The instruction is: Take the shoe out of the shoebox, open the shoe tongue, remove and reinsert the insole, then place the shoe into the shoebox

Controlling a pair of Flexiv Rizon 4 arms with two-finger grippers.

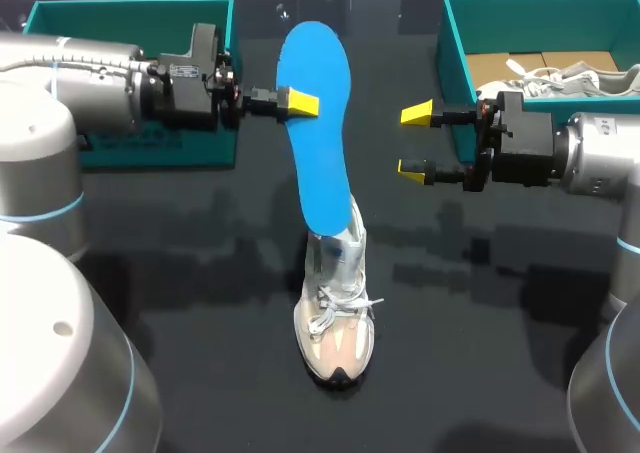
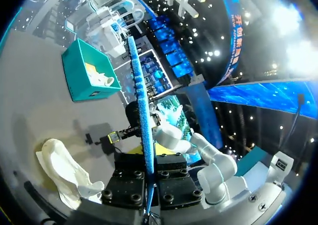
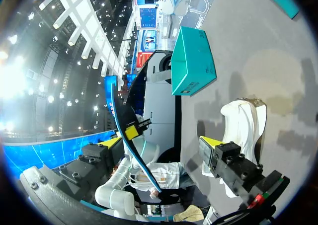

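My left gripper (image 1: 300, 103) is shut on the edge of a long blue insole (image 1: 318, 123) and holds it in the air over the middle of the table. In the left wrist view the insole (image 2: 141, 111) shows edge-on between the fingers. A pale sneaker (image 1: 336, 318) with white laces stands on the dark table below it, toe toward the near edge. The wrist views show the sneaker (image 2: 62, 170) apart from the insole. My right gripper (image 1: 414, 141) stands open to the right of the insole with nothing in it. From its wrist view (image 3: 159, 143) the insole (image 3: 124, 130) lies ahead, the sneaker (image 3: 243, 130) to one side.
A teal shoebox (image 1: 455, 43) at the back right holds a second pale shoe (image 1: 565, 76) on brown paper. Another teal box (image 1: 130, 18) stands at the back left behind my left arm. Dark tabletop surrounds the sneaker.
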